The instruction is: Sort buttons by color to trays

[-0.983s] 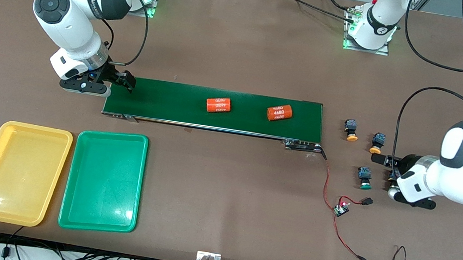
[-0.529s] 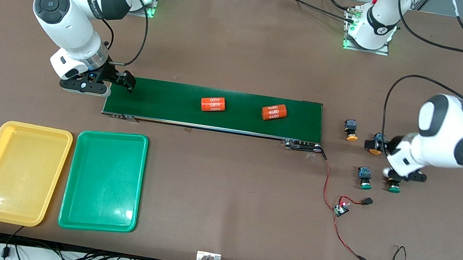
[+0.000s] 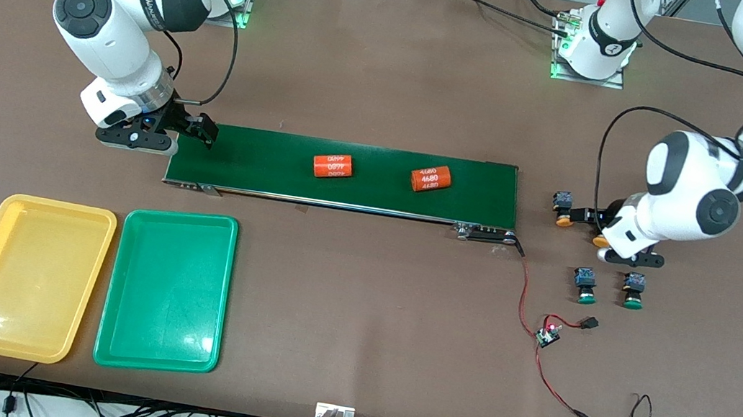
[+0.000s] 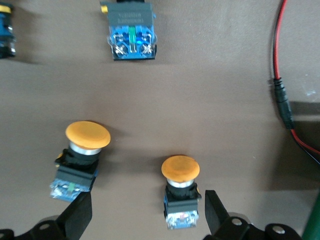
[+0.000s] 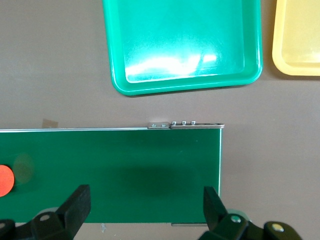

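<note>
Two yellow-capped buttons (image 3: 564,208) (image 3: 599,238) lie past the belt's end toward the left arm's end of the table. Two green-capped buttons (image 3: 584,283) (image 3: 634,290) lie nearer the front camera. My left gripper (image 3: 587,217) (image 4: 145,216) hangs low over the yellow pair, open. One yellow button (image 4: 181,192) lies between its fingers, close to one of them; the other (image 4: 82,152) lies just off the second finger. The yellow tray (image 3: 27,276) and the green tray (image 3: 167,289) lie empty toward the right arm's end. My right gripper (image 3: 197,129) (image 5: 145,206) waits open over the belt's end.
The long dark-green conveyor belt (image 3: 359,196) carries two orange cylinders (image 3: 333,166) (image 3: 432,178). A red-and-black wire with a small circuit board (image 3: 548,334) runs from the belt's end past the green buttons. In the right wrist view the green tray (image 5: 185,45) and yellow tray (image 5: 300,40) show.
My left arm swung from over the green buttons to over the yellow pair, uncovering one green button. Both orange cylinders rode along the belt toward the right arm's end. The right arm stayed still.
</note>
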`<state>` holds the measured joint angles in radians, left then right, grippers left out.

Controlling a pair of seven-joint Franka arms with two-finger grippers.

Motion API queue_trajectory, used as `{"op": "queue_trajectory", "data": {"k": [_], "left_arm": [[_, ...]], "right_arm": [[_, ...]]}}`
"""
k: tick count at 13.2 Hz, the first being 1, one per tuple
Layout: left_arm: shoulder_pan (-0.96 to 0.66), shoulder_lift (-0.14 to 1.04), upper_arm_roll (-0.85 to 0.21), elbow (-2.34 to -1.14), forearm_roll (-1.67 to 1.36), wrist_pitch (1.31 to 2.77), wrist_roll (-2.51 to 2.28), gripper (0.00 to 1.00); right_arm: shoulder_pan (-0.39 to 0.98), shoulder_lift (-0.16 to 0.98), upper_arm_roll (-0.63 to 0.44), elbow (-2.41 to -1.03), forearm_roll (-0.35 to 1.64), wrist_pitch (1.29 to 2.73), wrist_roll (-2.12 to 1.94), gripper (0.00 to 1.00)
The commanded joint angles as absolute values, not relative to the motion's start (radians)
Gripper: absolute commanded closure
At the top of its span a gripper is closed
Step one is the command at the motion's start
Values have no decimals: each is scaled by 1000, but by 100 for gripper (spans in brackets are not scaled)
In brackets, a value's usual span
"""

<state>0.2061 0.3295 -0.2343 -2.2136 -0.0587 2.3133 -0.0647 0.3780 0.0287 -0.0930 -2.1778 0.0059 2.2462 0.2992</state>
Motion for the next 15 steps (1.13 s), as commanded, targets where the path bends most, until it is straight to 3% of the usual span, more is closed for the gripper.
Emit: {"op": "queue_trajectory", "data": {"k": [1, 5, 8, 9, 12, 15], "left_arm": [[167, 279, -215, -2283, -141, 2362, -95, 1], [141, 284, -218, -2315, -150, 2364, -100, 2], [138, 288, -227, -2362, -149, 2365, -89, 8], [135, 299, -227, -2365, -149, 2365, -81, 16], [117, 319, -227, -2353, -140, 2367, -83, 58], [112, 342, -227, -2321, -138, 2371, -84, 74]], "right_arm": [[370, 26, -94, -2177, 18, 2244, 270, 0], [370, 26, -94, -2177, 18, 2243, 262, 0], [368, 26, -94, -2177, 18, 2241, 264, 0], [367, 26, -94, -2177, 18, 2241, 262, 0], [367, 26, -94, -2177, 18, 2241, 262, 0], [367, 26, -94, -2177, 18, 2241, 262, 0]]}}
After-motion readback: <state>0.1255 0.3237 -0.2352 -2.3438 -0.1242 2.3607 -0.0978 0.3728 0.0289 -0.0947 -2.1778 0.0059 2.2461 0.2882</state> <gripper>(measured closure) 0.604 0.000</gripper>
